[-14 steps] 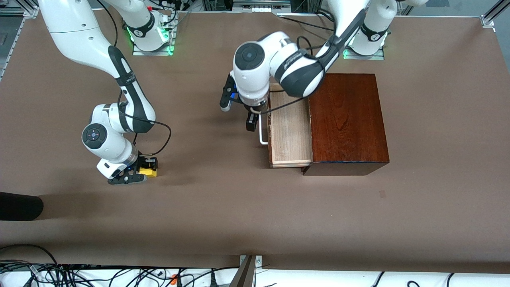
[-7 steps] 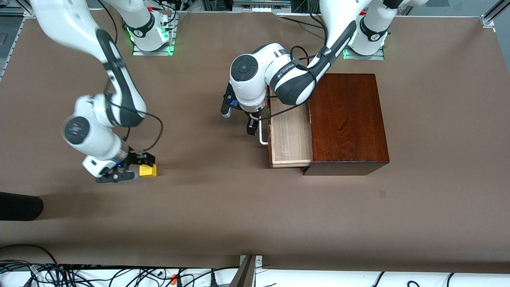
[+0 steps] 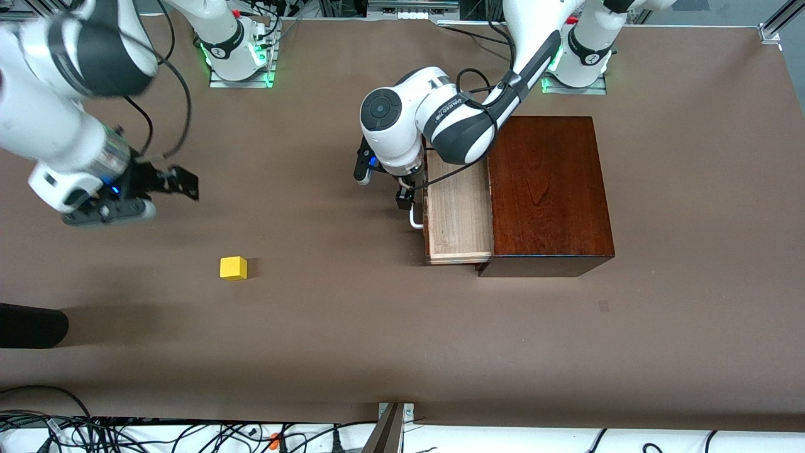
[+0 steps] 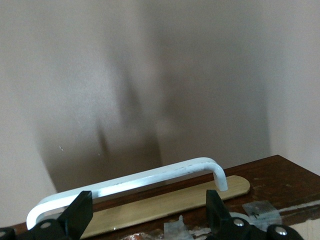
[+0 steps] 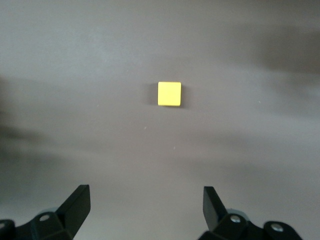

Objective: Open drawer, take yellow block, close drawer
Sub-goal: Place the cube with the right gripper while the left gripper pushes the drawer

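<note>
Closing comes next, I think: the left gripper (image 3: 407, 204) sits in the middle of the frame, fingers spread around the white bar handle (image 4: 125, 184) of the pale-wood drawer (image 3: 458, 214), which must slide toward the dark wooden box (image 3: 547, 189). The small yellow block (image 3: 233, 267) lies on the brown table (image 3: 352, 327) at lower left, with the right gripper (image 3: 154, 189) open and empty above it.

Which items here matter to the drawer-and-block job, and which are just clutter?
Job:
drawer, open, with white handle
yellow block on the table
left gripper at the handle
right gripper, open

Clutter:
cables along the table edge
</note>
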